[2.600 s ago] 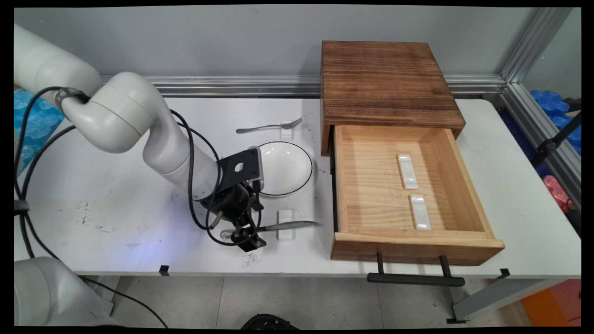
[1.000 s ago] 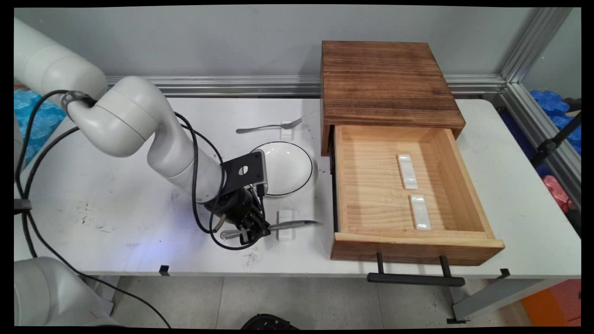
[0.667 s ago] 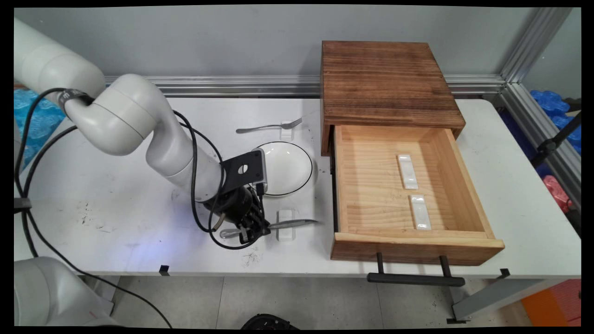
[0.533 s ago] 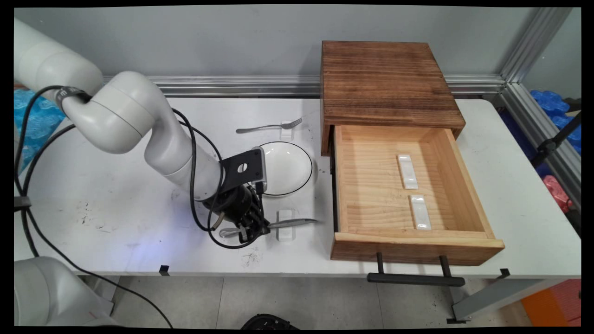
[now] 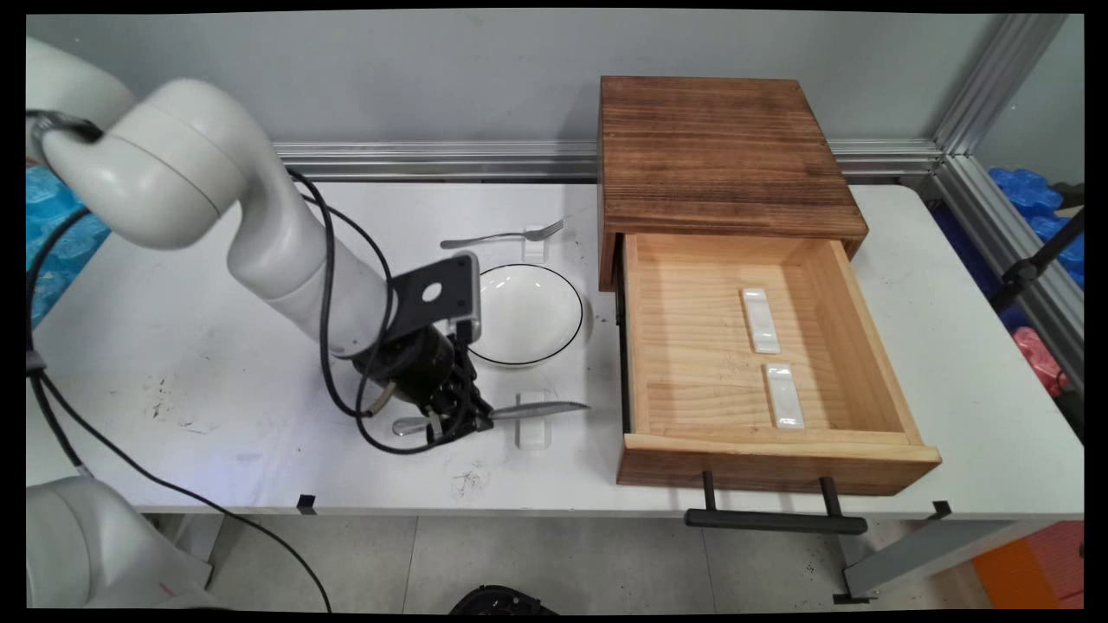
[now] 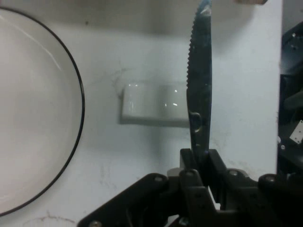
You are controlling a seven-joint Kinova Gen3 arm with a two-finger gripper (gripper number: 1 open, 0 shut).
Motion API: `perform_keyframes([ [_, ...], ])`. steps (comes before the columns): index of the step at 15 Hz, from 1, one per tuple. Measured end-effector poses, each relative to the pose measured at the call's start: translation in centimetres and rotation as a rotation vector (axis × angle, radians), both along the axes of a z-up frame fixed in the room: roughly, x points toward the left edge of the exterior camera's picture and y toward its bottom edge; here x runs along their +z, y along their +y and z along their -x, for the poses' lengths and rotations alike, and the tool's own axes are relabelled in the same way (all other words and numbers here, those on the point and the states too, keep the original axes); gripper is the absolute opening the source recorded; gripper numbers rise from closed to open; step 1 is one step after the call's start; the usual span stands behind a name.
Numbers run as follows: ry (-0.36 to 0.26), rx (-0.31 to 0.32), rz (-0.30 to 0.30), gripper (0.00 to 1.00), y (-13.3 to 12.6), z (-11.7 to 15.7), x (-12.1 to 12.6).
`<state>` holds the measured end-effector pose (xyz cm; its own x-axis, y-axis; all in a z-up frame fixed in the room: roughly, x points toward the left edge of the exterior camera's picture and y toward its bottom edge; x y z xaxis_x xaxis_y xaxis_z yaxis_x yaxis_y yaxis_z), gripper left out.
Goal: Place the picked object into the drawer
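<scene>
Clamping narrowly on a knife [image 5: 511,414], the claw [image 5: 459,421] is gripping it near where handle meets blade, with the handle sticking out to the left. In the hand view the toothed blade [image 6: 199,80] is running straight up from between the fingers [image 6: 187,163], passing over a small white rest [image 6: 154,103] without clearly touching it. In the main view that rest [image 5: 531,425] is lying just under the blade. Taking the knife as the landmark: a white plate [image 5: 528,313] with a dark rim is sitting just behind it, empty. Farther behind, a fork [image 5: 502,235] is lying with its tines on another white rest [image 5: 537,242]. To the right, a wooden box [image 5: 718,156] is standing with its drawer [image 5: 770,437] pulled open. Two white rests [image 5: 760,320] [image 5: 785,395] are lying inside the drawer. Everything is sitting on a white table [image 5: 216,389].
</scene>
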<state>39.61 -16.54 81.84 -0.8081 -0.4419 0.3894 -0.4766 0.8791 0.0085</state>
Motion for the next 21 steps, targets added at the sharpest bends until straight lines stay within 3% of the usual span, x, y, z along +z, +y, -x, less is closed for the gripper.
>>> perform_keyframes([
  [12,0.016,-0.030,0.035,0.00,-1.6,0.0,6.7],
  [21,0.067,-0.063,0.095,0.00,-5.2,3.7,11.3],
])
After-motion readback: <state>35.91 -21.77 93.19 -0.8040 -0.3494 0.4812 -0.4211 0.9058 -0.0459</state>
